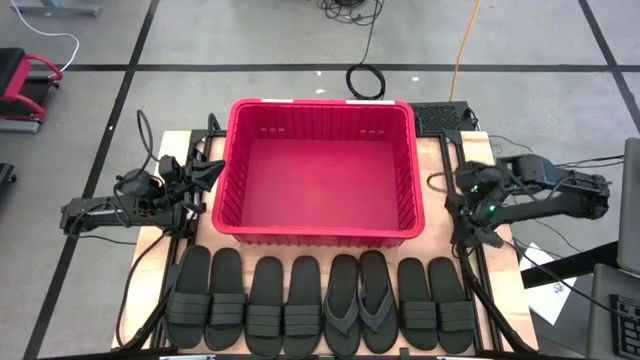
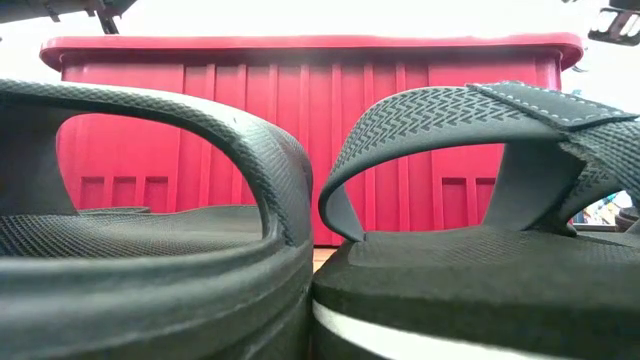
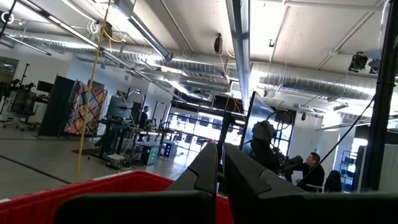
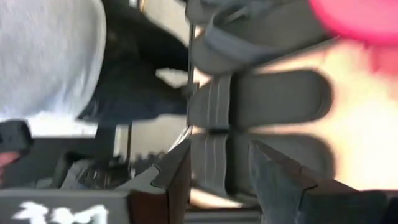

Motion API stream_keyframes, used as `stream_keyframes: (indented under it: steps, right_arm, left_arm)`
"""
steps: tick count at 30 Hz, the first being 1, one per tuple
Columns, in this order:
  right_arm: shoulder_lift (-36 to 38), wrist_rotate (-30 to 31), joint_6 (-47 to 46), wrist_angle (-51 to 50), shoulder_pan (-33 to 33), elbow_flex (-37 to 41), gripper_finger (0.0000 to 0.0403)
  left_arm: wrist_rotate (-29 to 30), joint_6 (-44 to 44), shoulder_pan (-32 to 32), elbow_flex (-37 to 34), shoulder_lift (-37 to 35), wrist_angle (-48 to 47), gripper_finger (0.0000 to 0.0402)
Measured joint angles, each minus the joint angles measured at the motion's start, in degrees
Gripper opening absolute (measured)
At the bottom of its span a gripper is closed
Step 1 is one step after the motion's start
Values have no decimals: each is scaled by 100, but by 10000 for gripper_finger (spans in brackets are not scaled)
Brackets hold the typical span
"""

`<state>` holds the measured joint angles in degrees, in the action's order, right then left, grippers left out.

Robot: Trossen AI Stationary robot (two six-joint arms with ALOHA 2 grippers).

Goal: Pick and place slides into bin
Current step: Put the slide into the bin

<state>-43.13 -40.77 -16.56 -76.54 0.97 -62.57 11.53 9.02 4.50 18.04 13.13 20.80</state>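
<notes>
The red bin [image 1: 320, 225] stands empty at the table's middle and also shows in the low view [image 2: 300, 100]. Eight black slides lie soles down, side by side, in a row along the near edge [image 1: 320, 305]. Six have wide band straps [image 1: 266, 318] and two in the middle are flip-flops [image 1: 360, 310]. Two slides fill the low view [image 2: 150, 250] [image 2: 480, 270]. My left gripper [image 1: 212, 172] is shut and empty, left of the bin, pointing toward it. My right gripper [image 4: 221, 171] is open and empty, right of the bin's near corner [image 1: 470, 232], above the rightmost slides [image 4: 267, 99].
The bin's left wall is close to my left gripper, and its right wall is close to my right arm [image 1: 540, 190]. Bare wood shows between the bin and the row of slides [image 1: 440, 245]. Cables lie on the floor beyond the table [image 1: 365, 80]. A person sits far off in the room [image 3: 311, 165].
</notes>
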Motion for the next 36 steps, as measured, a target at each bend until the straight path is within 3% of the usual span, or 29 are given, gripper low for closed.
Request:
stream_keyframes:
  steps: [6, 11, 16, 24, 27, 36]
  right_arm:
    - [-304, 139, -502, 89, -815, 398, 151]
    - [-438, -410, -1139, 682, -1408, 1110, 151]
    - [-435, -880, -1820, 1620, -1998, 1845, 151]
    - [-415, -859, -3311, 4140, -2995, 2909, 151]
    - [-414, -583, -3867, 4738, -3434, 3294, 151]
    - [-454, 1105, -4454, 4916, -4436, 3737, 151]
  left_arm:
    - [0, 0, 0, 0, 0, 0, 24]
    - [0, 0, 0, 0, -2, 0, 24]
    - [0, 0, 0, 0, 0, 2, 24]
    - [3, -162, 1, 0, 0, 2, 24]
    - [4, -177, 0, 0, 0, 2, 24]
    - [8, -299, 1, 0, 0, 0, 24]
